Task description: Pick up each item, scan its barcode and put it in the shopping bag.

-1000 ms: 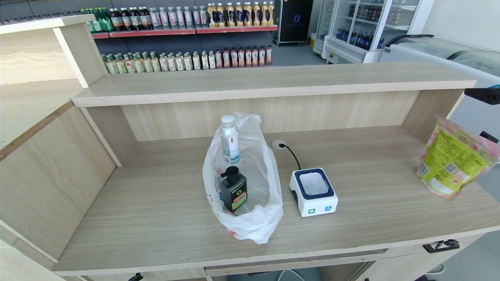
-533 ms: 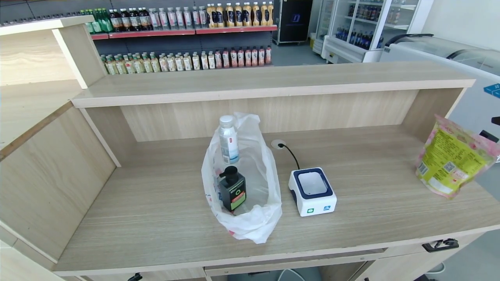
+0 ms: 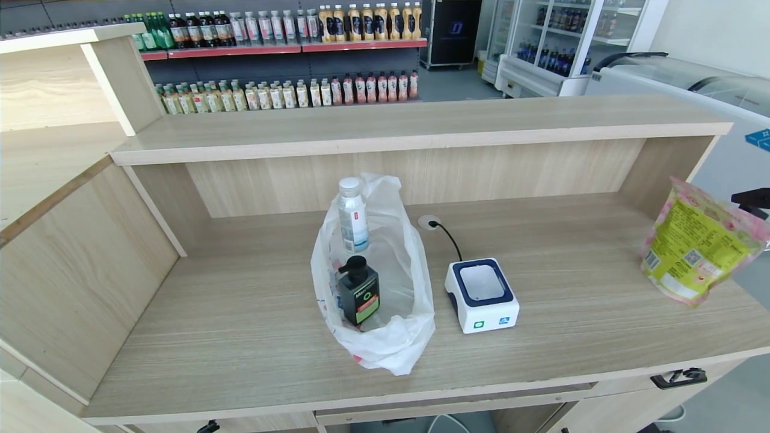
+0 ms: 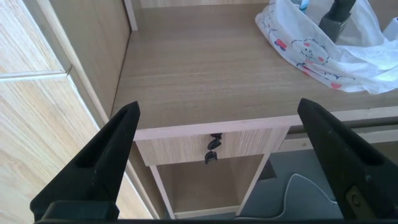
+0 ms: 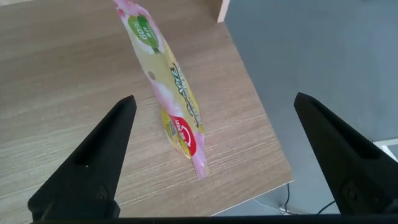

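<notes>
Currently right tool spread wide over upright pouch at counter edge.

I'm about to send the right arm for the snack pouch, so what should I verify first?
1. Right gripper jaws open: ok.
2. Snack pouch upright on counter: ok.
3. Pouch centred between jaws: not ok, nearer one jaw.
4. Scanner window uncovered: ok.
5. Shopping bag mouth open, free space inside: ok.
6. Left gripper apart from bag, jaws open: ok.

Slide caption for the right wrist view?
Open right pincer over the upright snack pouch near the edge of the counter.
</notes>
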`<state>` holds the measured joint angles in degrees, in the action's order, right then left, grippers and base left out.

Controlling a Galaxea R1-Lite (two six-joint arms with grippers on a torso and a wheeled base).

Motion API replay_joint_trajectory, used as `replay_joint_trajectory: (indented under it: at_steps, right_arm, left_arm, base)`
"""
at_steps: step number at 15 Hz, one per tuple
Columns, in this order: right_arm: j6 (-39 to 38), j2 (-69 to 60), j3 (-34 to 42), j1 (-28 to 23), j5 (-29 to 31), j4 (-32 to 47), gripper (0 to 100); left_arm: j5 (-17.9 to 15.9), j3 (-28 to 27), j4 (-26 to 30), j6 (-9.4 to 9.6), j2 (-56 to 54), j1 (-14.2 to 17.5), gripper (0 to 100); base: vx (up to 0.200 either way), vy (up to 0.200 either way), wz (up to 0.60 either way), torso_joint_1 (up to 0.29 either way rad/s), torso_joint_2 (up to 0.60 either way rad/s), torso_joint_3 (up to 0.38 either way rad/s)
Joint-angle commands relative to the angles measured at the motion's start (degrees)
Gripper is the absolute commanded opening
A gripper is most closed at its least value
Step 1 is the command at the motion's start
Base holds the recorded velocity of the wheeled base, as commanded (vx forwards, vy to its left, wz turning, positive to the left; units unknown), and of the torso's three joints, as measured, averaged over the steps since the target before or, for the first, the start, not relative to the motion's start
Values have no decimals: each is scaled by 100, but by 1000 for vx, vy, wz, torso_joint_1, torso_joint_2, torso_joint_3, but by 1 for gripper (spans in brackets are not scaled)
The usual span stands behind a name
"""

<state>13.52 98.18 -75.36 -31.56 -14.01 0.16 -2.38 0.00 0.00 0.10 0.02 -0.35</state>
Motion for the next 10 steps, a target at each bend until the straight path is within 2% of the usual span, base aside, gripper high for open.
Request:
replay_joint_trajectory:
  at_steps: [1, 4, 10]
  right_arm:
    - [2, 315, -93, 18, -102, 2, 100]
    - [2, 641, -233, 221, -550, 2, 100]
    - [37, 1177, -462, 678, -656, -86, 100]
  left_arm:
    - [0, 0, 0, -1, 6, 0, 100]
    - [0, 0, 0, -1, 6, 0, 100]
    - [0, 0, 0, -1, 6, 0, 100]
  base:
    - [0, 0, 0, 0, 0, 0]
    - [0, 0, 0, 0, 0, 0]
    - [0, 0, 0, 0, 0, 0]
